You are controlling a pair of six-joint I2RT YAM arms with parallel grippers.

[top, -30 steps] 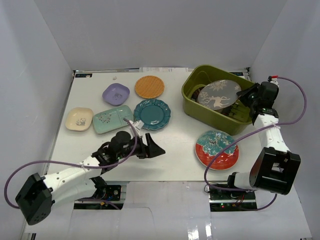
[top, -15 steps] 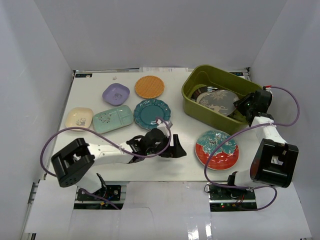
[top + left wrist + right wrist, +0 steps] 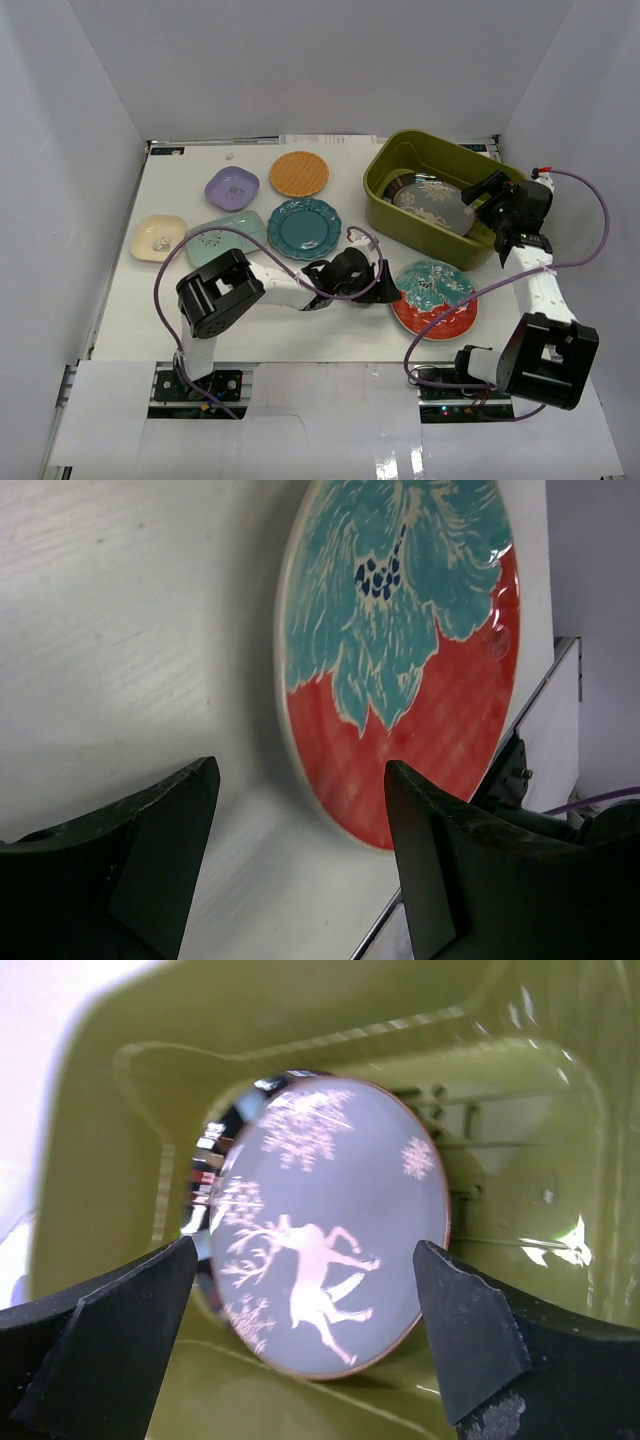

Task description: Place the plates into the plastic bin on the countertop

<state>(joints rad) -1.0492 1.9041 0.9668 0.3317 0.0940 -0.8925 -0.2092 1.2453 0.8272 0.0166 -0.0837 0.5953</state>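
Now | left fingers (image 3: 130, 860) apart by red plate (image 3: 400, 680) | right fingers (image 3: 100, 1350) apart over bin (image 3: 520, 1110) | I risk shoving plate off surface (image 3: 120, 630)

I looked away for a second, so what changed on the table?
The right gripper opened and let go of the grey plate, which now rests in the plastic bin. The left gripper swung right across the countertop to the red-and-teal plate, jaws open. The five dishes on the left stayed put.
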